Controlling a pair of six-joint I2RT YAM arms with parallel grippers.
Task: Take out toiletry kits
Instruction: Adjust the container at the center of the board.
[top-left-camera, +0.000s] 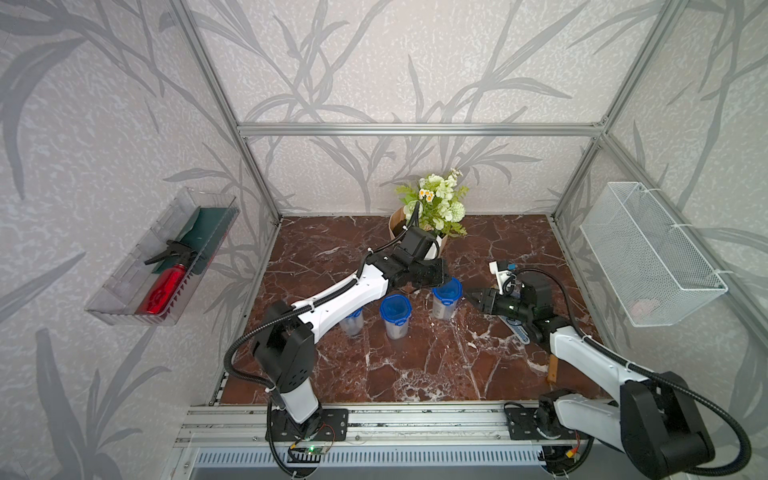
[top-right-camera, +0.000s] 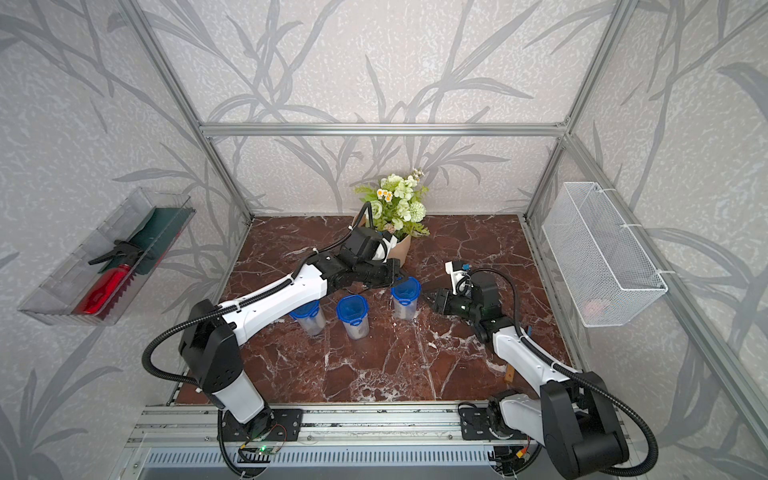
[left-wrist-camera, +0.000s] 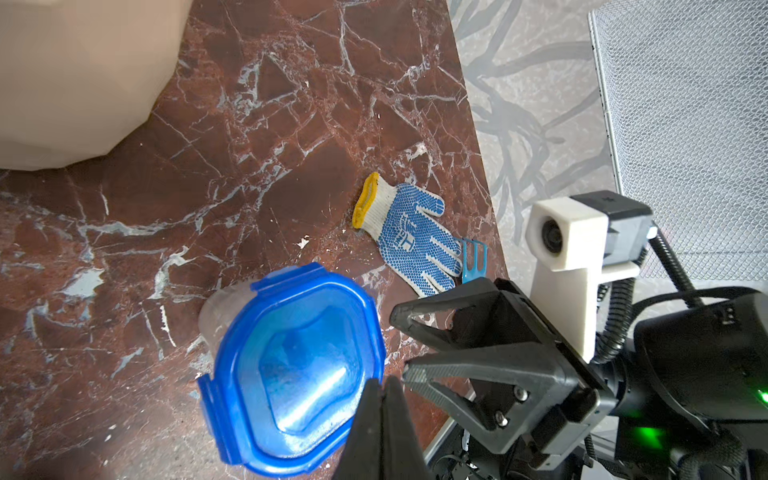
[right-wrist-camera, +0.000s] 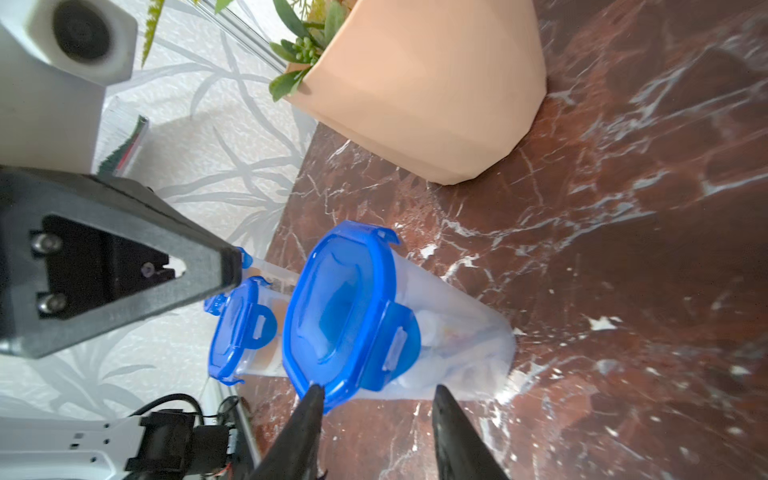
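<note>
Top view of a red marble desk inside a walled frame. Three clear jars with blue lids stand near the centre, in a row running from 8 o'clock to 2 o'clock: left jar, middle jar, right jar. All three lids are on.

The kits are inside the jars. In the right wrist view they show only as pale shapes through the right jar's wall.

The left arm reaches in from 7 o'clock. The left jaws are closed on nothing, tips over the rim of the right jar's lid; whether they touch it is unclear. The right arm comes from 3 o'clock of that jar. The right jaws stand apart and empty, just beside the lid, with a clip roughly between them.

A glove lies at 4 o'clock of the right jar, a plant at 12 o'clock.

The task looks barely begun: no bottle, tube or brush is seen out. Each jar seems to need unclipping, opening and emptying.
</note>
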